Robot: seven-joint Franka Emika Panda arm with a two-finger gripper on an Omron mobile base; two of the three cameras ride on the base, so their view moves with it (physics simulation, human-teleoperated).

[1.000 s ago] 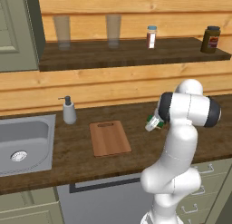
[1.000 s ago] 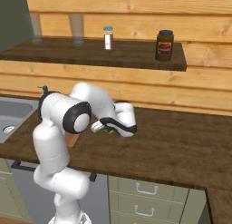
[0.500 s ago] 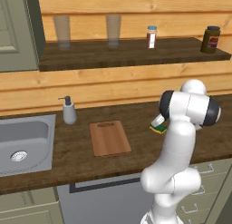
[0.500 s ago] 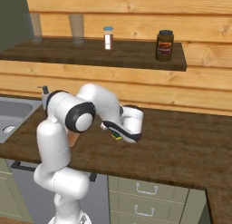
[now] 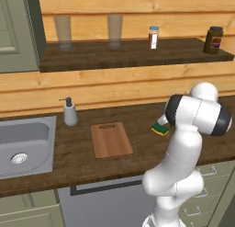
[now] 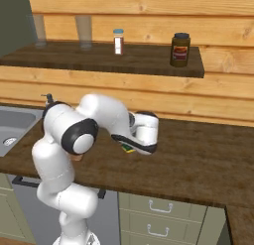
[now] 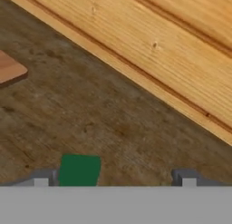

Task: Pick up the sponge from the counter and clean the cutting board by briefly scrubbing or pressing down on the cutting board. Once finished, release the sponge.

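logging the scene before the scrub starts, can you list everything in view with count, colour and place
sponge: 1, green top over yellow, on the counter right of the board
cutting board: 1, reddish-brown wood, flat on the counter right of the sink
counter: 1, dark brown wood grain, along the wall
sink: 1, steel, set in the counter's left end
soap dispenser: 1, grey, behind the sink's right corner
shelf: 1, dark wood, on the wall above the counter
glasses: 2, clear, left part of the shelf
small bottle: 1, white with blue cap, on the shelf
jar: 1, dark brown, right end of the shelf
claw: 1, grey tips apart, low over the counter, sponge by one tip
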